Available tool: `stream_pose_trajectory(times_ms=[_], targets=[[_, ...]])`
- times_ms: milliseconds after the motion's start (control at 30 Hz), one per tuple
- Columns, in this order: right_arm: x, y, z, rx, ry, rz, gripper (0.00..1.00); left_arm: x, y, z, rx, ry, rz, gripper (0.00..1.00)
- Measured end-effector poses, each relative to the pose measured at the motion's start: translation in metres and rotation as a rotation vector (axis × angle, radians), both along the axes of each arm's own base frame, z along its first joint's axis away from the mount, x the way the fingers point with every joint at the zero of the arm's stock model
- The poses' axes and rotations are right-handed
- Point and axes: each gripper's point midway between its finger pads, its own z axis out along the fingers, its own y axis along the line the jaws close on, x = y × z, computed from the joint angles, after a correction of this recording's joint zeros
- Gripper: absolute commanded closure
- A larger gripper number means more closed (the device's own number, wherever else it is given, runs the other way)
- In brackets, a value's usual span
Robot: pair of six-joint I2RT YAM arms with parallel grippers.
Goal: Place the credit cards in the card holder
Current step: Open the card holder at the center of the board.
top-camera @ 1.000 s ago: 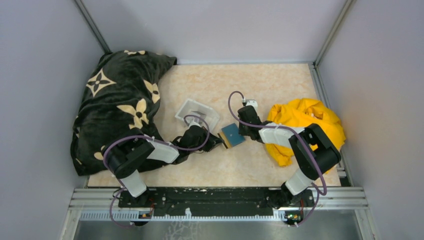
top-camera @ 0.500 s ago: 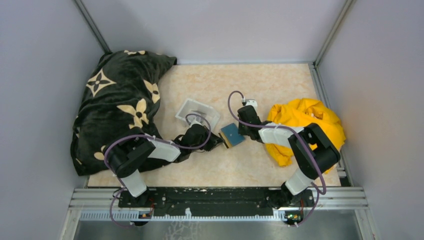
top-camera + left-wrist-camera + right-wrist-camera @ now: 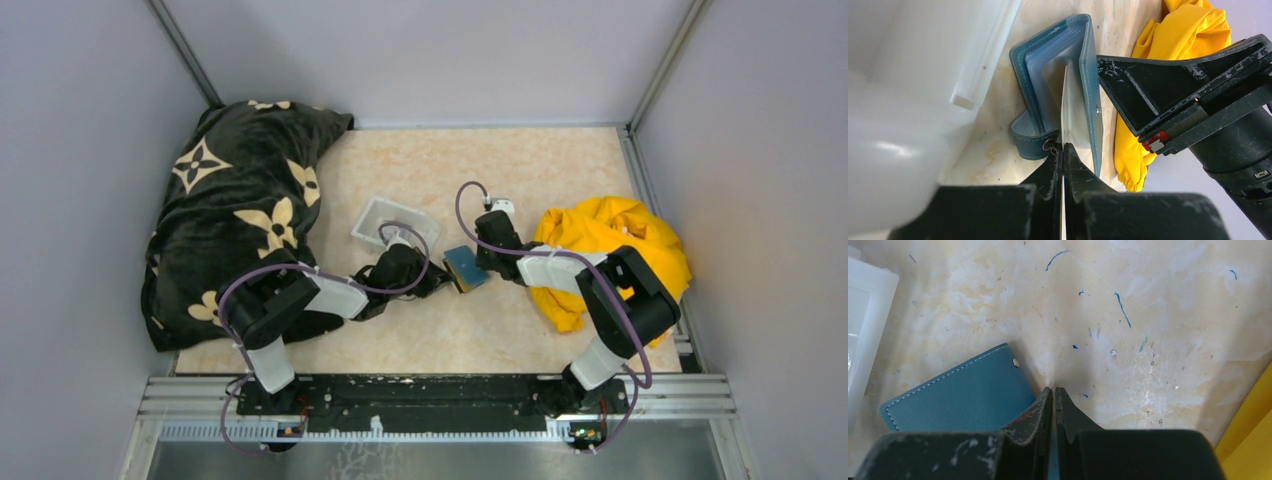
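Since earlier: left gripper (image 3: 436, 279) closer to card holder (image 3: 465, 267), which looks narrower. Left wrist only: it pinches credit card (image 3: 1066, 112) edge-on, tip inside open card holder. Right wrist: right gripper (image 3: 1053, 390) clamped on holder's cover.

Left gripper (image 3: 438, 282) shifted fwd; card holder (image 3: 466, 266) looks narrower, maybe.

A pale marbled counter (image 3: 520, 170) showed faint blue scuffs in the right wrist view. A black blanket (image 3: 235, 200) printed with cream flowers lay heaped over its left side, against the left wall. A crumpled yellow cloth (image 3: 610, 235) sat at the right edge. A small clear-white plastic tray (image 3: 372, 212) lay near the middle, just beside the blanket and well apart from the cloth. Grey walls (image 3: 430, 50) enclosed three sides, and a metal rail (image 3: 440, 390) ran along the near edge.
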Motion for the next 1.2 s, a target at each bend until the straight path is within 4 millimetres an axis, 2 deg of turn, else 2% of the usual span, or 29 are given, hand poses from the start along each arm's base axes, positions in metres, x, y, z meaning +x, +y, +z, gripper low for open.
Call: stream_pose_trajectory(times_ms=[467, 733, 1200], targets=[[-0.001, 0.002, 0.0, -0.002, 0.001, 0.013, 0.93, 0.01, -0.007, 0.01, 0.0, -0.073, -0.012, 1.0], [-0.003, 0.018, -0.001, 0.009, 0.006, 0.054, 0.92, 0.013, -0.01, 0.017, -0.01, -0.101, -0.015, 1.0], [-0.004, 0.016, -0.002, 0.02, 0.004, 0.041, 0.92, 0.015, -0.013, 0.023, -0.031, -0.121, -0.024, 1.0]])
